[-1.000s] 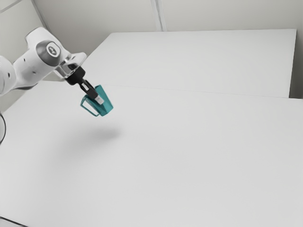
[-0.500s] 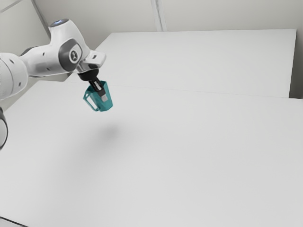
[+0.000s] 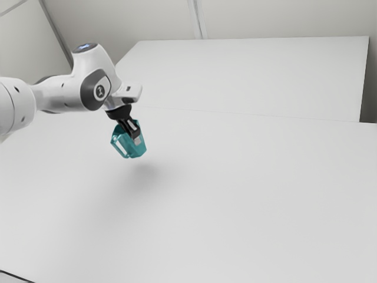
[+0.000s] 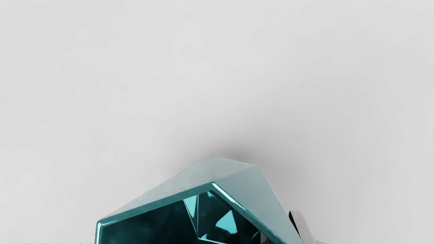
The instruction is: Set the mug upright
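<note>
In the exterior view my gripper [image 3: 136, 138] is shut on the teal mug [image 3: 125, 145], holding it above the table with a soft shadow below. The mug's open end is uppermost, tilted a little, and its handle points to the exterior view's left. Seen from the wrist, the faceted mug [image 4: 237, 183] has its opening facing the camera, its dark inside visible. The gripper [image 4: 282, 234] has one pale fingertip against the outside of the mug's wall; a small part of the other shows within the rim. The mug's base is hidden there.
The white table [image 3: 235, 194] extends under the mug and across toward the exterior view's right. A raised white panel [image 3: 253, 76] stands behind it. A dark cable [image 3: 16, 276] lies at the exterior view's lower left corner.
My hand has swung to a steeper pose and moved toward the exterior view's right. The held mug rose slightly, then came down closer to its shadow, and has turned with the hand.
</note>
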Available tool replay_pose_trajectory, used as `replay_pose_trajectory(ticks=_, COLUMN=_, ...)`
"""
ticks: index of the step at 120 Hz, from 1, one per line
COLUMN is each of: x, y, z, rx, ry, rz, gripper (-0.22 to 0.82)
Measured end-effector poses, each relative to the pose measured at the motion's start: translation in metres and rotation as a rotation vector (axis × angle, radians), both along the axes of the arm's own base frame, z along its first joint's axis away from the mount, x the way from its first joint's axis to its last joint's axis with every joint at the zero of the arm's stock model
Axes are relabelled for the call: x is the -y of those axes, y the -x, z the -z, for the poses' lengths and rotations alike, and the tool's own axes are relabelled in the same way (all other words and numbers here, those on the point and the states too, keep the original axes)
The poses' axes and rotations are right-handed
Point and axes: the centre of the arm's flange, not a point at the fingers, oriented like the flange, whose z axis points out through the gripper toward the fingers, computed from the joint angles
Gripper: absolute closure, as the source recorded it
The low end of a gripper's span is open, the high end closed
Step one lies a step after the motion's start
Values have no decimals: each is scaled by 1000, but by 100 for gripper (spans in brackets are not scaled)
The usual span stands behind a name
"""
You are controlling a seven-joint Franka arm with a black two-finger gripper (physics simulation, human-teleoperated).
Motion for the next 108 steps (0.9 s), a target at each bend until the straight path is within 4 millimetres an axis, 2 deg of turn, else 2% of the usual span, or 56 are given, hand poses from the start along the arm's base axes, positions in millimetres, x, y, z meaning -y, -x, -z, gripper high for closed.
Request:
replay_pose_trajectory(ticks=24, x=0, y=4, z=13, rx=1, ry=0, rz=-55, gripper=79)
replay_pose_trajectory(ticks=108, x=2, y=-10, z=68, rx=-44, ry=-9, rz=-155, gripper=79)
